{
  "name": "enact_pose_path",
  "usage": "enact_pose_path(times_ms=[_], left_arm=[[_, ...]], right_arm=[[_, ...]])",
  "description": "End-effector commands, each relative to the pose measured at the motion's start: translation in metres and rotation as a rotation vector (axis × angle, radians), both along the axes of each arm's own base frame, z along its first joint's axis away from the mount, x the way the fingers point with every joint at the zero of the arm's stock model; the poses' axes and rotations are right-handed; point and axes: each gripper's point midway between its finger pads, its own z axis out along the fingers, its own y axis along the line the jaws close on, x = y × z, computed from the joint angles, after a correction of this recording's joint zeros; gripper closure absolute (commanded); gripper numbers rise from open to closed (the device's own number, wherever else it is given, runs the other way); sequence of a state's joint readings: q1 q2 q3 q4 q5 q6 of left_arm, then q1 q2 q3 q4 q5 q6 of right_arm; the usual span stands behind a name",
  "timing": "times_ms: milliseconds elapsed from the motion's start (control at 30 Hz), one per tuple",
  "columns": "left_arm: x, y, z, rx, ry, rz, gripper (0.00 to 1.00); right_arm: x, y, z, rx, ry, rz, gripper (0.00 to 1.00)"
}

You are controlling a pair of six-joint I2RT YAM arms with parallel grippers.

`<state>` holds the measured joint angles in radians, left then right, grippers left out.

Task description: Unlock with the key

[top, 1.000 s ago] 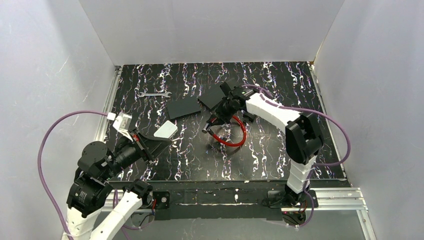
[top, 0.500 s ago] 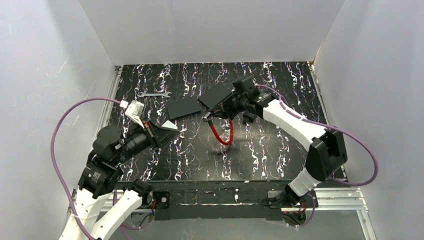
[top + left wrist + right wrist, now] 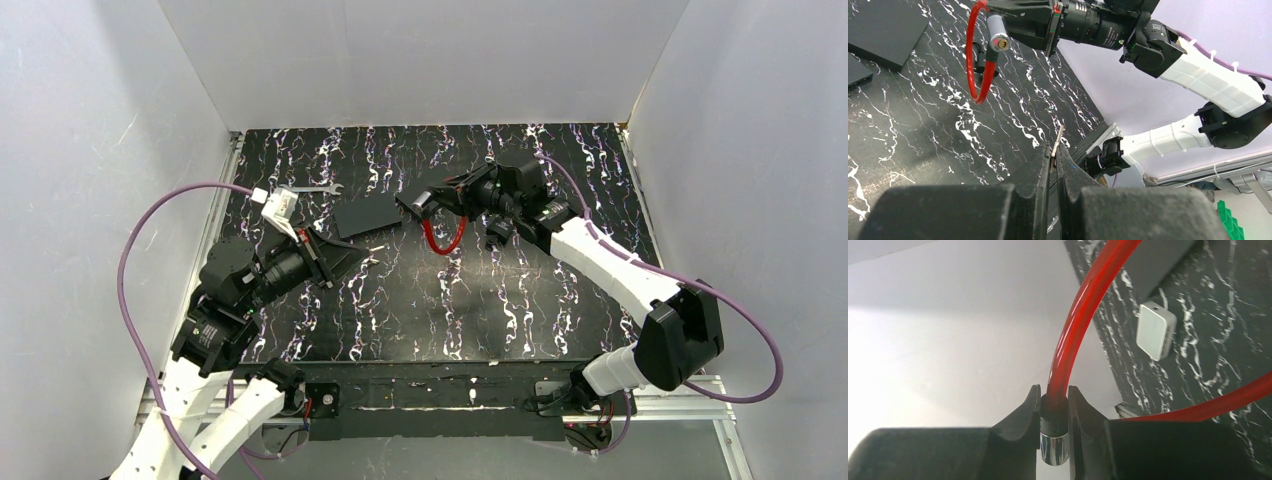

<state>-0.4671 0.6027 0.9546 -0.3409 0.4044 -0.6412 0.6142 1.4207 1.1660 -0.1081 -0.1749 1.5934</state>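
Jaws of the left gripper (image 3: pixel 1054 156) are closed to a narrow slit, and a thin silvery key (image 3: pixel 1058 139) is pinched in that slit. The key is seen edge-on, and its free end protrudes past the fingertips. In the top view the left gripper (image 3: pixel 338 262) sits over the left part of the black marbled table (image 3: pixel 520 300), pointing right.

Jaws of the right gripper (image 3: pixel 1054 400) are clamped on the barrel of a red cable lock (image 3: pixel 1068 350). One finger presses each side of the black sleeve, and the chrome end (image 3: pixel 1053 452) projects on the camera side. The red loop (image 3: pixel 445 240) hangs from the right gripper (image 3: pixel 420 205) near the table's centre, toward the far side.

In the left wrist view the barrel's round end face (image 3: pixel 1000 44) is turned toward the key. The lock lies to the right of the key and farther away. The key does not touch the barrel, and bare table shows between them.

A white box (image 3: pixel 1155 330) lies on the table beside a flat black panel (image 3: pixel 1168 270). An open-ended wrench (image 3: pixel 310 188) lies at the far left.
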Motion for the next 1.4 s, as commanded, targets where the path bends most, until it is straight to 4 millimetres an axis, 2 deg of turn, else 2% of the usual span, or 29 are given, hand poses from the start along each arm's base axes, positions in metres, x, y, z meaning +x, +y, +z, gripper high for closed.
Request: enact_pose_path(times_ms=[0, 233, 367, 567, 700, 800, 933, 1100, 1200, 1367], left_arm=[[0.005, -0.003, 0.019, -0.031, -0.043, -0.002, 1.00], [0.017, -0.009, 0.023, -0.026, -0.042, -0.003, 1.00], [0.023, -0.013, 0.022, -0.014, -0.028, -0.010, 1.00], [0.040, -0.020, 0.020, -0.029, -0.040, 0.007, 1.00], [0.059, -0.020, 0.019, -0.018, 0.006, 0.066, 1.00], [0.064, -0.019, 0.021, 0.006, 0.026, 0.087, 1.00], [0.065, -0.010, 0.027, 0.063, 0.009, 0.117, 1.00], [0.058, -0.004, 0.032, 0.094, -0.019, 0.116, 1.00], [0.055, 0.000, 0.039, 0.093, -0.027, 0.130, 1.00], [0.050, -0.010, 0.043, 0.081, -0.045, 0.057, 1.00]], right_arm=[[0.007, 0.002, 0.084, 0.185, -0.207, -0.006, 0.99], [0.003, -0.001, 0.106, 0.220, -0.222, -0.006, 0.99], [0.001, -0.003, 0.103, 0.244, -0.201, -0.008, 0.99], [0.012, -0.021, 0.091, 0.191, -0.130, -0.071, 0.99], [0.013, -0.022, 0.095, 0.172, -0.097, -0.050, 0.99], [0.014, -0.023, 0.091, 0.121, -0.094, -0.045, 0.99], [0.014, -0.027, 0.072, 0.052, -0.024, -0.069, 0.99], [0.024, -0.036, 0.074, -0.042, 0.034, -0.136, 0.99], [0.022, -0.040, 0.069, -0.100, 0.093, -0.164, 0.99], [0.007, -0.030, 0.055, 0.042, 0.251, -0.180, 0.99]])
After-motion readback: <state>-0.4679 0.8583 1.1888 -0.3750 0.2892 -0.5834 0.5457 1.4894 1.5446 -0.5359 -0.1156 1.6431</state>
